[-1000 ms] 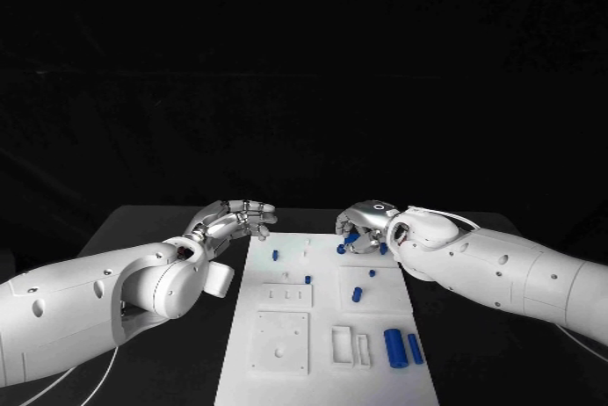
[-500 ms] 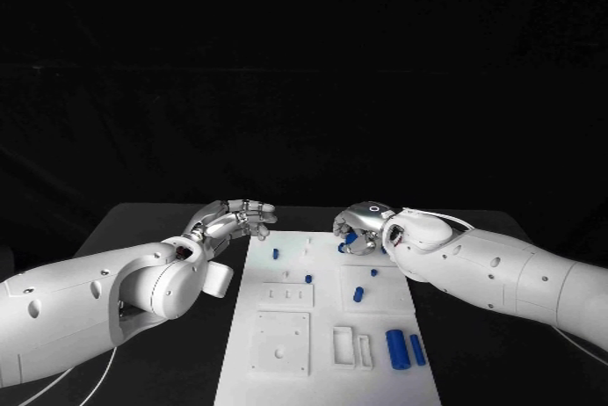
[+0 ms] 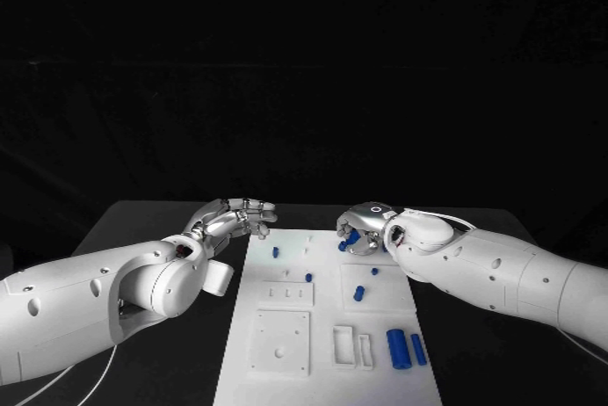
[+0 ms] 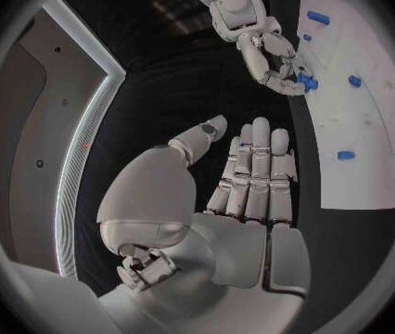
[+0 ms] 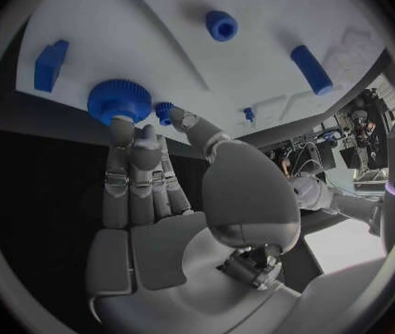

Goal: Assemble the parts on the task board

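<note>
Nearest on the black counter [image 3: 152,214]: near end of the white task board [image 3: 327,371], long and narrow, running away from the robot.

- Near right corner: two blue cylinders [image 3: 404,347], lying side by side lengthwise, the left one thicker.
- Just left of them: two white hollow rectangular frames.
- Near left: raised white square plate [image 3: 280,343] with small holes.
- Beyond it: smaller white oblong plate [image 3: 287,294] with short slots.
- Right of that, mid-board: raised white panel [image 3: 375,288] carrying a small blue peg [image 3: 358,293] lying on it and a smaller blue piece [image 3: 374,271] farther along.
- Left of the panel: short blue stud [image 3: 308,278], standing.
- Farther on, left half: another blue stud [image 3: 277,250].

Far end of board:

- Right robot hand [image 3: 358,233], silver, over the far right part of the board, fingers curled down round a blue part; in the right wrist view, fingertips touching a round blue toothed gear [image 5: 119,101] at the board's edge, a tiny blue toothed piece [image 5: 164,111] just beside it. Firmly gripped or merely touched: cannot tell.
- Also in the right wrist view: blue square block [image 5: 50,64] near the board's edge, blue ring-shaped piece [image 5: 220,25], blue cylinder lying flat.
- Left robot hand [image 3: 238,218], silver, above the counter just off the board's far left edge, fingers apart and lightly bent, holding nothing; in the left wrist view fingers extended side by side, thumb spread.

No readable writing, brand or label on board, parts or arms.
</note>
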Robot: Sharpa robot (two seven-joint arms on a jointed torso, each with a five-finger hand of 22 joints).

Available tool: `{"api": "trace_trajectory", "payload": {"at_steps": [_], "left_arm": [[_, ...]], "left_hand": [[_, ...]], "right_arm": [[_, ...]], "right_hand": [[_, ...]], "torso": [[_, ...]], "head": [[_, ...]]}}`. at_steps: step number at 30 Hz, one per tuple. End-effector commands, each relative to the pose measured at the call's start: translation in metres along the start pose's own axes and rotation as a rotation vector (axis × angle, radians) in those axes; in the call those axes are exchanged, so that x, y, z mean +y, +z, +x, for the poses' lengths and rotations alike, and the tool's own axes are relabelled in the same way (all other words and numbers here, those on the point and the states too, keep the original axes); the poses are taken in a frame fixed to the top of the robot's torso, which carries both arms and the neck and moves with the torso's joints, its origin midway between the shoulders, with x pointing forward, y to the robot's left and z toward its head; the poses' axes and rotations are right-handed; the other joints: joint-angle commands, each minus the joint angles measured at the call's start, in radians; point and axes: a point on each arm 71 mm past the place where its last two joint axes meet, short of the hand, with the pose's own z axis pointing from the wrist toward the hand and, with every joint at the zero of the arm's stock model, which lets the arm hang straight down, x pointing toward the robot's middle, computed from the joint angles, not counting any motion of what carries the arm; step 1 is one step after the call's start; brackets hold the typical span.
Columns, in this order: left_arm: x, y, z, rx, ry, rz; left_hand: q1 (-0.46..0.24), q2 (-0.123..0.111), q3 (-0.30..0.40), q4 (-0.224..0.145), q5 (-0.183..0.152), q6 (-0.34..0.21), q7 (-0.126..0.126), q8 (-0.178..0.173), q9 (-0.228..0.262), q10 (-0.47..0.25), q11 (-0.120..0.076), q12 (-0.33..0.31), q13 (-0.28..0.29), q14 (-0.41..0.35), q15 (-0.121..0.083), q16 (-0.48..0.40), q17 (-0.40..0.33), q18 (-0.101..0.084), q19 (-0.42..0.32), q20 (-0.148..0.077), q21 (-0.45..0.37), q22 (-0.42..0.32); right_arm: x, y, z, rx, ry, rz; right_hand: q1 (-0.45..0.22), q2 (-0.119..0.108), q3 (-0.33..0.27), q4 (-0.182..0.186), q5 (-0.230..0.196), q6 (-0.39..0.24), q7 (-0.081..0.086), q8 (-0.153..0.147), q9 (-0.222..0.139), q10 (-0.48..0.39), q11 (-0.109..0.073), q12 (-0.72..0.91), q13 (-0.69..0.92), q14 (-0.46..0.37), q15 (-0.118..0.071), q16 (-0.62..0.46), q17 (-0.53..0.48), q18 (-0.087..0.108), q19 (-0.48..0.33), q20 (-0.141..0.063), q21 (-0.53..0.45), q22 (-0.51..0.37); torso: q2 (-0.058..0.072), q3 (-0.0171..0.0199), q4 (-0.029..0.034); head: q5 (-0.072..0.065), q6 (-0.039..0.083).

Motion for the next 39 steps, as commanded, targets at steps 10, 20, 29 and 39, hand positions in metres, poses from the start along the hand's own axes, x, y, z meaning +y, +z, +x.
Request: {"api": "trace_trajectory", "payload": {"at_steps": [10, 20, 29, 39], "left_arm": [[-0.006, 0.001, 0.0, 0.013, 0.001, 0.015], [-0.007, 0.001, -0.001, 0.012, 0.002, 0.017], [-0.008, 0.001, -0.002, 0.011, 0.003, 0.016], [-0.008, 0.001, -0.002, 0.012, 0.002, 0.014]], "left_hand": [[-0.012, -0.001, -0.001, -0.003, -0.007, 0.005, 0.001, -0.007, -0.002, 0.001, 0.003, -0.005, -0.002, 0.006, 0.002, 0.005, 0.0, 0.02, 0.004, -0.004, 0.007, 0.0], [-0.013, -0.001, 0.0, -0.003, -0.008, 0.005, 0.002, -0.008, -0.002, 0.001, 0.003, -0.006, -0.002, 0.006, 0.002, 0.006, 0.0, 0.019, 0.004, -0.005, 0.007, -0.001], [-0.013, -0.001, 0.0, -0.003, -0.008, 0.005, 0.002, -0.008, -0.002, 0.0, 0.003, -0.006, -0.003, 0.006, 0.001, 0.007, 0.0, 0.019, 0.005, -0.005, 0.008, -0.001], [-0.013, -0.002, 0.0, -0.003, -0.008, 0.004, 0.002, -0.008, -0.003, 0.0, 0.003, -0.007, -0.004, 0.006, 0.001, 0.007, 0.0, 0.019, 0.005, -0.006, 0.008, -0.001]], "right_arm": [[0.006, 0.002, 0.002, 0.027, -0.016, -0.015], [0.008, 0.003, 0.004, 0.04, -0.023, -0.016], [0.012, 0.004, 0.008, 0.045, -0.025, -0.021], [0.013, 0.003, 0.006, 0.011, -0.024, -0.01]], "right_hand": [[-0.01, -0.003, 0.026, 0.001, -0.039, 0.022, -0.005, -0.006, -0.002, 0.025, -0.003, -0.005, 0.003, -0.009, -0.003, 0.013, -0.013, 0.029, 0.017, -0.008, 0.01, 0.019], [-0.027, 0.006, 0.066, 0.002, -0.09, 0.055, -0.017, 0.001, 0.002, 0.066, -0.017, 0.005, 0.022, -0.012, -0.017, 0.022, -0.03, 0.029, 0.017, -0.008, 0.014, 0.018], [-0.047, 0.02, 0.127, 0.005, -0.162, 0.087, -0.03, 0.007, 0.009, 0.097, -0.03, 0.01, 0.048, -0.011, -0.029, 0.035, -0.044, 0.029, 0.023, -0.005, 0.022, 0.019], [-0.066, 0.024, 0.224, 0.015, -0.191, 0.144, -0.054, 0.033, 0.032, 0.162, -0.056, 0.034, 0.092, -0.018, -0.055, 0.049, -0.051, 0.029, 0.027, 0.002, 0.04, 0.021]], "torso": [[0.008, -0.0017, -0.0005], [0.011, -0.0033, -0.0024], [0.014, -0.0041, -0.0008], [0.015, -0.0055, -0.0038]], "head": [[-0.002, -0.001], [0.002, -0.003], [0.005, -0.003], [0.009, -0.001]]}}
